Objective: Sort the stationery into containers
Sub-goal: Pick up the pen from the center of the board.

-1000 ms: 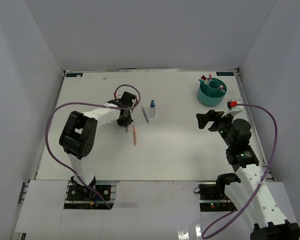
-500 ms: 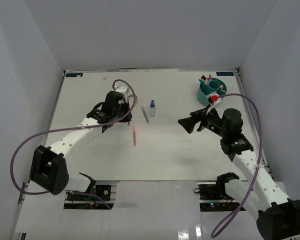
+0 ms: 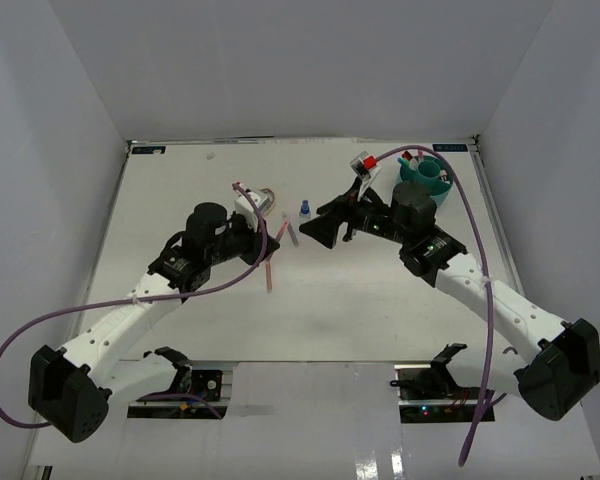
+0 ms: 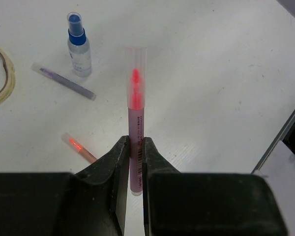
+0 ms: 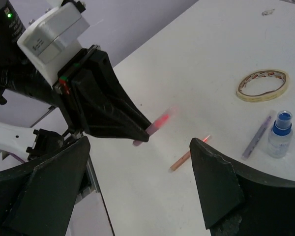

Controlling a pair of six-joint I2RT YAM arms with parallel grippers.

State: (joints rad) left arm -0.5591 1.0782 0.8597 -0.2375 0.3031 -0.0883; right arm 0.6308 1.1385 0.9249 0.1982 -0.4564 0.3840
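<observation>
My left gripper (image 4: 132,145) is shut on a pink pen (image 4: 136,113) with a clear cap and holds it above the table. In the top view this gripper (image 3: 270,245) is at mid-table. My right gripper (image 3: 315,225) is wide open and empty, just right of it and facing it. In the right wrist view the open gripper (image 5: 137,182) looks at the held pen (image 5: 157,122). On the table lie an orange-red pen (image 4: 79,148), a purple pen (image 4: 64,81), the blue-capped bottle (image 4: 78,46) and the tan loop (image 4: 2,73). The teal organiser (image 3: 427,180) holds several pens.
White walls enclose the table on three sides. The organiser stands at the far right corner, behind the right arm. Purple cables trail from both arms. The table's near edge and metal frame (image 4: 285,142) lie well away from the left gripper.
My right gripper has swung left from beside the organiser to mid-table, facing the left gripper. My left arm has stretched out and its gripper has shifted right and slightly nearer.
</observation>
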